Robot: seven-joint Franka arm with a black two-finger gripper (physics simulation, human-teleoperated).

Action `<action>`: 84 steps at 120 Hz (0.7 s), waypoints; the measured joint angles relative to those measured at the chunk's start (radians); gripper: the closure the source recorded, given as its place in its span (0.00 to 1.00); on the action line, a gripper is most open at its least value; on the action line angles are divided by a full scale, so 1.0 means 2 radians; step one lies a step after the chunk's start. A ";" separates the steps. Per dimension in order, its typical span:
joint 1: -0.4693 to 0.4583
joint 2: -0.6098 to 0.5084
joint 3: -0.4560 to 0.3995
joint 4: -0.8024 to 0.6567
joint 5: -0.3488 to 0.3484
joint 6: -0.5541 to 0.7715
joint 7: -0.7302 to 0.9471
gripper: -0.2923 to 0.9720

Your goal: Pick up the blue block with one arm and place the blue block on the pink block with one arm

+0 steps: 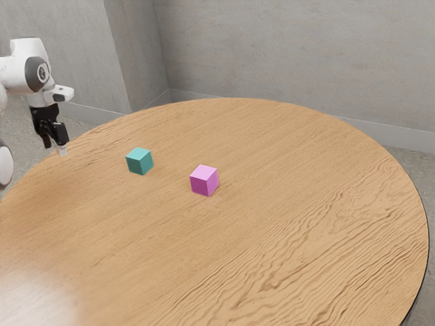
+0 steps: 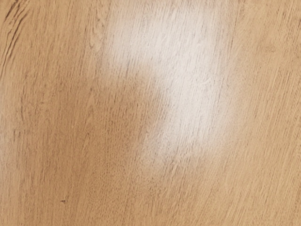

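Blue block (image 1: 139, 161) nr pink block (image 1: 204, 180), not touching.

Round wooden table (image 1: 272, 224), pale glare patch on its grain (image 2: 188, 94), grey concrete walls (image 1: 306, 47)

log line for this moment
phase: pre-grasp | gripper: above table edge | teal block: on table, untouched | pink block: apart, nothing on top

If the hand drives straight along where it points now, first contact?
Probably the bare table: the hand points down at plain wood. The blue block and pink block lie off that line.
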 joint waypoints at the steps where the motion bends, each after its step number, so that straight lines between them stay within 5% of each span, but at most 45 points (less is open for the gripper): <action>1: -0.001 0.001 0.001 -0.001 -0.006 0.004 -0.001 0.23; 16: -0.081 0.032 0.099 -0.010 -0.084 0.081 -0.014 0.23; 25: -0.112 0.060 0.123 -0.010 -0.111 0.144 -0.027 0.23; 53: -0.118 0.081 0.092 0.024 -0.187 0.304 -0.068 0.23; 66: -0.125 0.067 0.044 0.002 -0.194 0.330 -0.087 0.24; 84: -0.129 0.048 0.039 -0.047 -0.195 0.331 -0.117 0.25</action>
